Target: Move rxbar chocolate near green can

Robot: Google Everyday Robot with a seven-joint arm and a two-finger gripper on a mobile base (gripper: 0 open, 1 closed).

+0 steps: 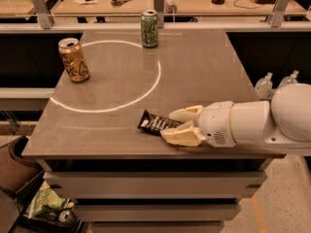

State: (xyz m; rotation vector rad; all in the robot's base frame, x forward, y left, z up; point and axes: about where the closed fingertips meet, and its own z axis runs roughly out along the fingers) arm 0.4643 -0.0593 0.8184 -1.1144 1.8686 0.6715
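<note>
The rxbar chocolate [154,123], a dark glossy bar with pale lettering, lies flat near the front edge of the grey table [204,62]. My gripper [168,124] reaches in from the right, low over the table. Its two cream fingers [181,134] straddle the bar's right end and press against it. The green can [149,28] stands upright at the table's far edge, well away from the bar and the gripper.
A gold-orange can [74,59] stands at the table's left side. A white circle [109,74] of light is reflected in the tabletop. Two clear bottles [265,85] stand to the right, beyond the table. A bin with trash [46,205] sits on the floor at lower left.
</note>
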